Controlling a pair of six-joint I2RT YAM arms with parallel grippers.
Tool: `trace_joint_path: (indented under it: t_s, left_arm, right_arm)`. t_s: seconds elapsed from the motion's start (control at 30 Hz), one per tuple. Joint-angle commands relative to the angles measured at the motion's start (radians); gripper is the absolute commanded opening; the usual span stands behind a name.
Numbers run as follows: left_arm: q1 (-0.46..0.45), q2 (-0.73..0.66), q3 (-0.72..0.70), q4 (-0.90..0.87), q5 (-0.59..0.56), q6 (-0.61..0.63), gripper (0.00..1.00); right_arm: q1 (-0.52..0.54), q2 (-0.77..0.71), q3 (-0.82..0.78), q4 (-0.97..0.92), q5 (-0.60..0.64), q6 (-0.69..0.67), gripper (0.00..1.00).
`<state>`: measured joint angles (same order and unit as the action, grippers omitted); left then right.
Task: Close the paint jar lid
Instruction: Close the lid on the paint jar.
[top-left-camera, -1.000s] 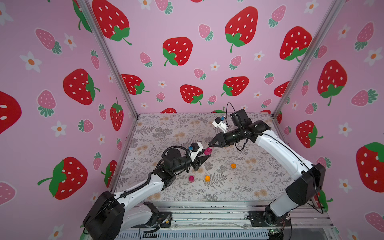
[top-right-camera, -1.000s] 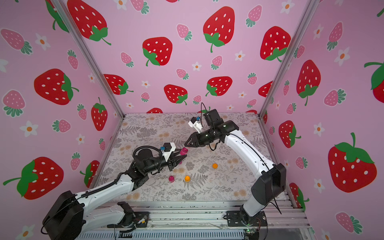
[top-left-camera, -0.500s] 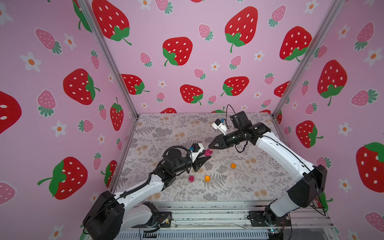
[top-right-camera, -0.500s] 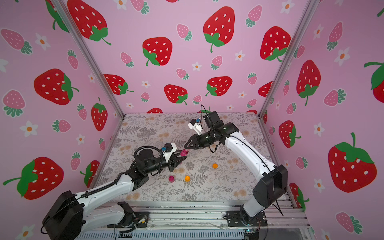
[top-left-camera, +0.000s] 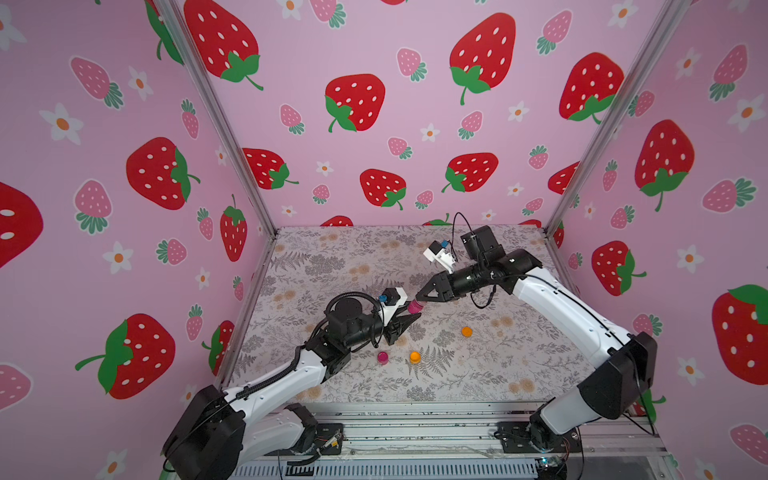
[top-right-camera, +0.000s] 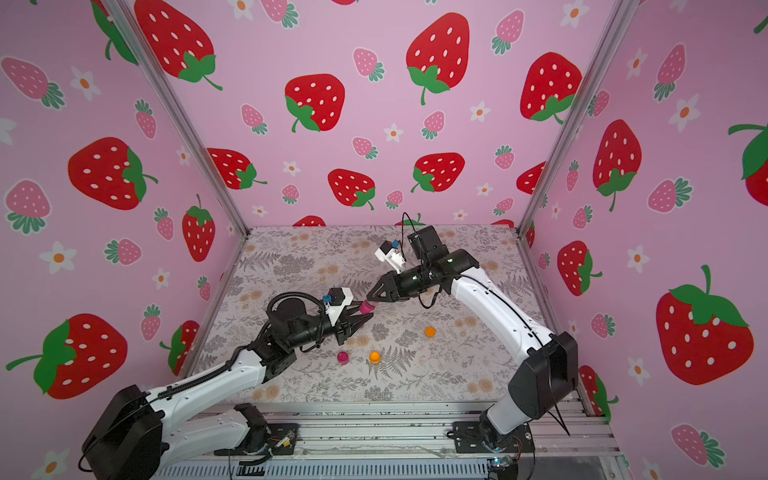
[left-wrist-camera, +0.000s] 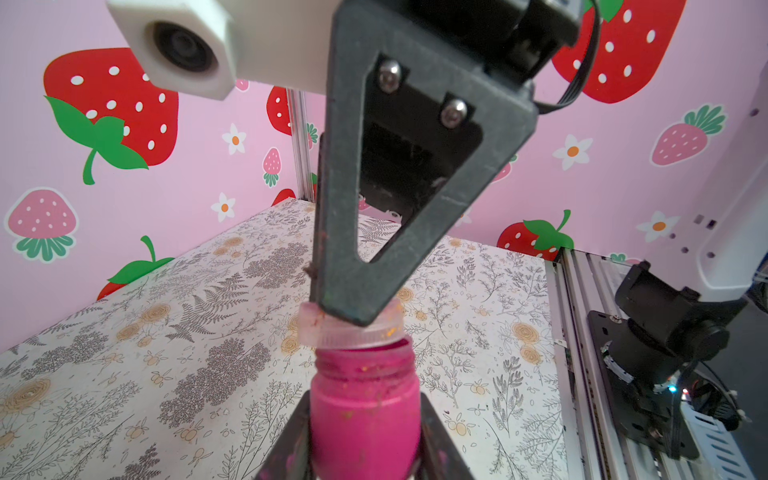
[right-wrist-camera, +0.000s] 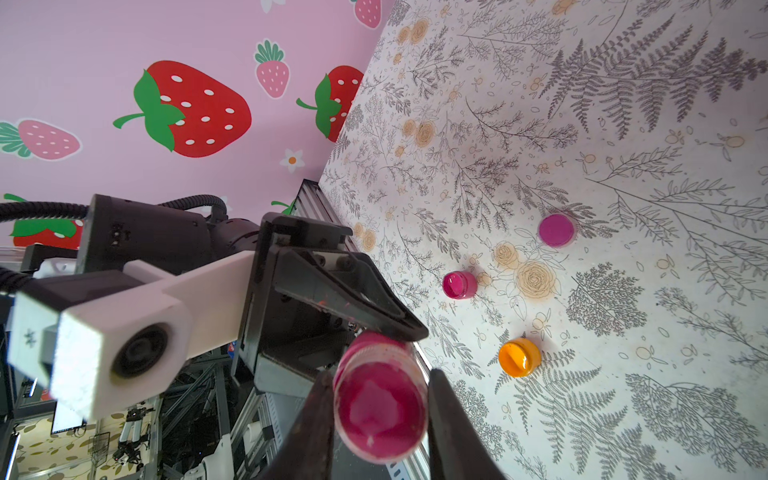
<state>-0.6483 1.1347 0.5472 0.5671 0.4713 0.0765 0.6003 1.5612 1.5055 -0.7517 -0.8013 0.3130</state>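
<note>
My left gripper (top-left-camera: 409, 318) (left-wrist-camera: 365, 440) is shut on the paint jar (left-wrist-camera: 365, 411) (top-left-camera: 414, 307) (top-right-camera: 367, 306), a small magenta pot held above the table, mouth towards the right gripper. My right gripper (top-left-camera: 419, 297) (right-wrist-camera: 380, 411) is shut on the lid (left-wrist-camera: 351, 330) (right-wrist-camera: 380, 409), a pale translucent pink cap. The lid sits on the jar's mouth, slightly askew, with the jar's neck showing just below it. In the right wrist view the lid hides most of the jar.
On the floral table (top-left-camera: 519, 365) stand a magenta pot (top-left-camera: 382, 357) (right-wrist-camera: 459, 284), an orange pot (top-left-camera: 414, 357) (right-wrist-camera: 519, 356) and a flat orange lid (top-left-camera: 466, 331). A flat purplish lid lies near them. Pink strawberry walls close in three sides.
My right gripper has come down slightly with the lid onto the jar's mouth. The left gripper has kept the jar almost still.
</note>
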Motion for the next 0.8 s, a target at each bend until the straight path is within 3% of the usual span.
trace_joint_path:
  t_s: [0.0,0.43,0.77]
  left_arm:
    - [-0.004,-0.018,0.060,0.035,-0.002,0.023,0.34]
    - [-0.004,-0.019,0.077,0.010,0.008,0.020,0.33]
    - [-0.007,-0.021,0.101,-0.028,0.042,0.012,0.30]
  right_arm:
    - [0.013,-0.027,-0.022,0.008,-0.047,0.003,0.25]
    - [0.023,-0.050,-0.074,0.024,-0.058,-0.015,0.25]
    - [0.035,-0.020,-0.045,-0.028,-0.050,-0.125,0.25]
